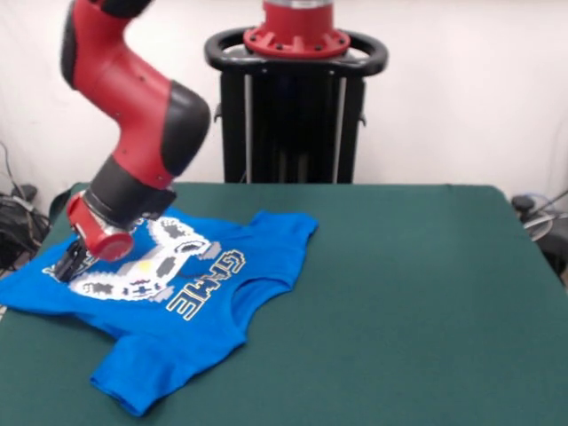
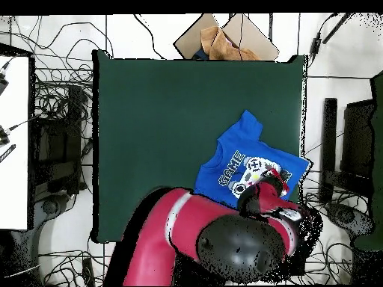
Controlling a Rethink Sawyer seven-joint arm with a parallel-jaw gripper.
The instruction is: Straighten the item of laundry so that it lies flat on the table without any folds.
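The blue T-shirt (image 1: 191, 297) lies print side up at the left of the green table (image 1: 399, 293). The white controller print and the word "GAME" show; the rest of the lettering is partly hidden and the cloth looks spread out and nearly flat. One sleeve points toward the table's front edge. My gripper (image 1: 69, 264) is down on the shirt's left part, next to the controller print. In the overhead view the shirt (image 2: 232, 157) sits at the right edge of the table (image 2: 164, 127), and the arm (image 2: 224, 239) covers its lower part and the gripper.
The black pedestal (image 1: 293, 115) stands behind the table. Cables (image 2: 60, 112) lie on the floor round the table. Brown cardboard (image 2: 224, 41) lies beyond the table's far edge, and a white surface (image 2: 15, 142) stands at the left.
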